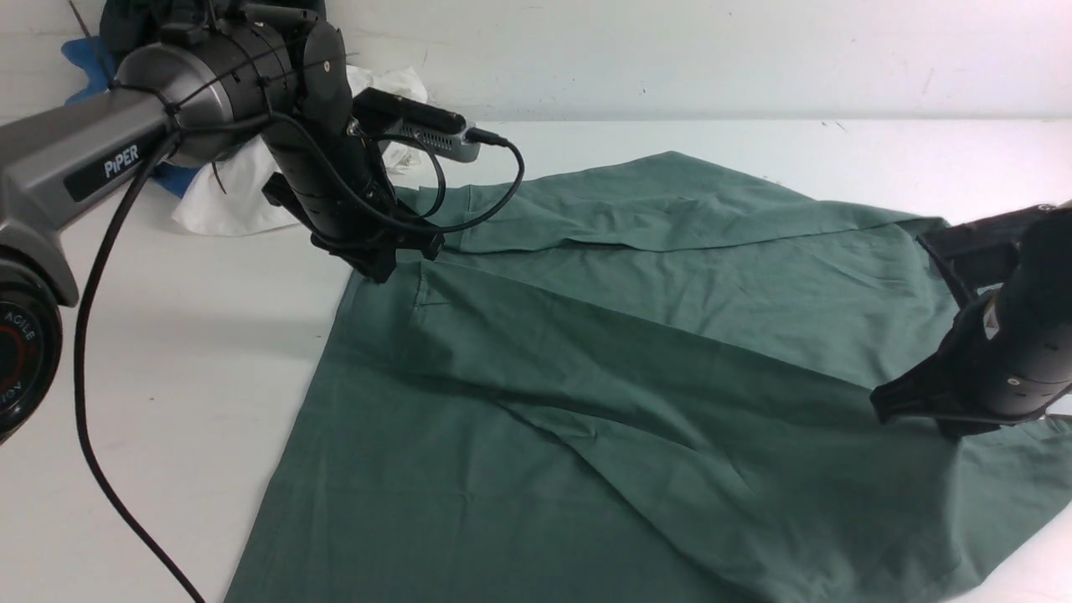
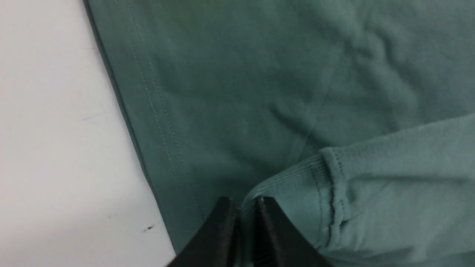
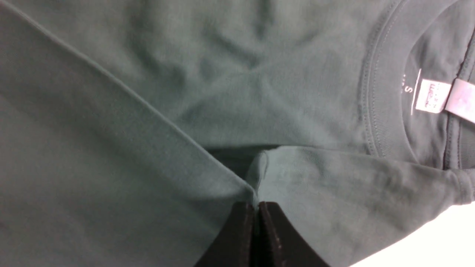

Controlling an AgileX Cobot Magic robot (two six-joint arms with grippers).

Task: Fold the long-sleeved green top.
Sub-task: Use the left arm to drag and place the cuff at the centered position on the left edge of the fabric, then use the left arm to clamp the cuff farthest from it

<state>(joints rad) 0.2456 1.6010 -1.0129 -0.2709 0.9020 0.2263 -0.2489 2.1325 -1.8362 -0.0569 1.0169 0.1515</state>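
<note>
The top (image 1: 636,352) is found spread on the table (image 1: 209,360). The left gripper (image 2: 243,203) is clamped on its cuff (image 2: 293,193), the right gripper (image 3: 256,206) on a fold. It is judged light and limp, best pinched at edges.

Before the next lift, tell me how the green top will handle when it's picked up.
Probably floppy: the green long-sleeved top lies creased and folded over itself, so lifted parts should drape. Likely light and thin, since the left end effector pinches its ribbed cuff between nearly closed jaws. Pushing would likely bunch it rather than slide it, given its wrinkles.
</note>
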